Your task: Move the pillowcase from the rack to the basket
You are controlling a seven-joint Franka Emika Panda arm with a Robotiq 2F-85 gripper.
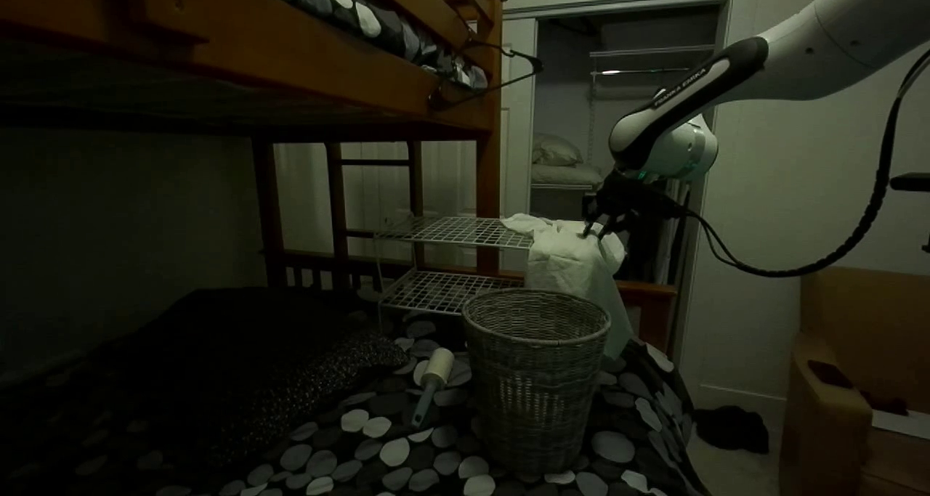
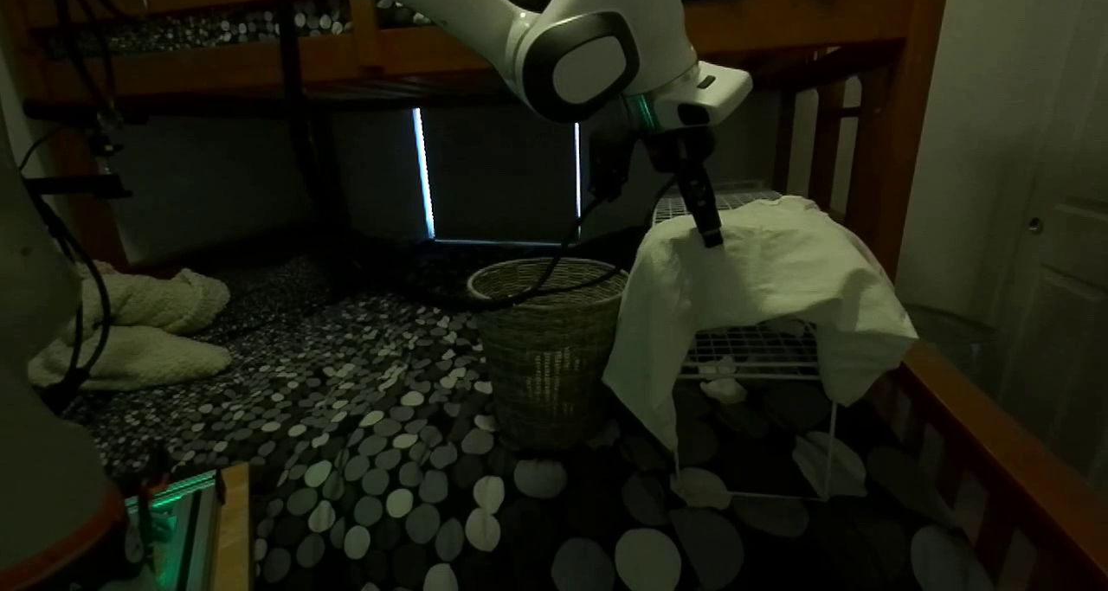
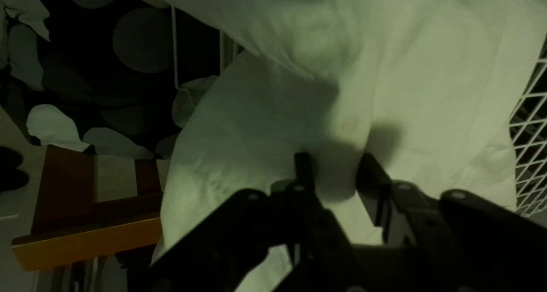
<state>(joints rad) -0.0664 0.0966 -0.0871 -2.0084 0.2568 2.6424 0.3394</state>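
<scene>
The white pillowcase (image 1: 570, 263) lies draped over the top and side of the white wire rack (image 1: 465, 231). It also shows in an exterior view (image 2: 770, 271), with its corners hanging down, and fills much of the wrist view (image 3: 436, 95). The grey woven basket (image 1: 538, 394) stands upright on the bed beside the rack; it also shows in an exterior view (image 2: 554, 375) but not in the wrist view. My gripper (image 3: 335, 168) points down at the pillowcase top with its fingers apart, cloth visible between them. Its fingertips (image 1: 596, 232) are at or close to the cloth; exact contact is unclear.
The wooden upper bunk (image 1: 349, 67) overhangs the bed, with a black hanger (image 1: 534, 64) on its edge. A lint roller (image 1: 436, 372) and a dark pillow (image 1: 312, 380) lie left of the basket. A bed rail (image 2: 1004, 448) runs beside the rack.
</scene>
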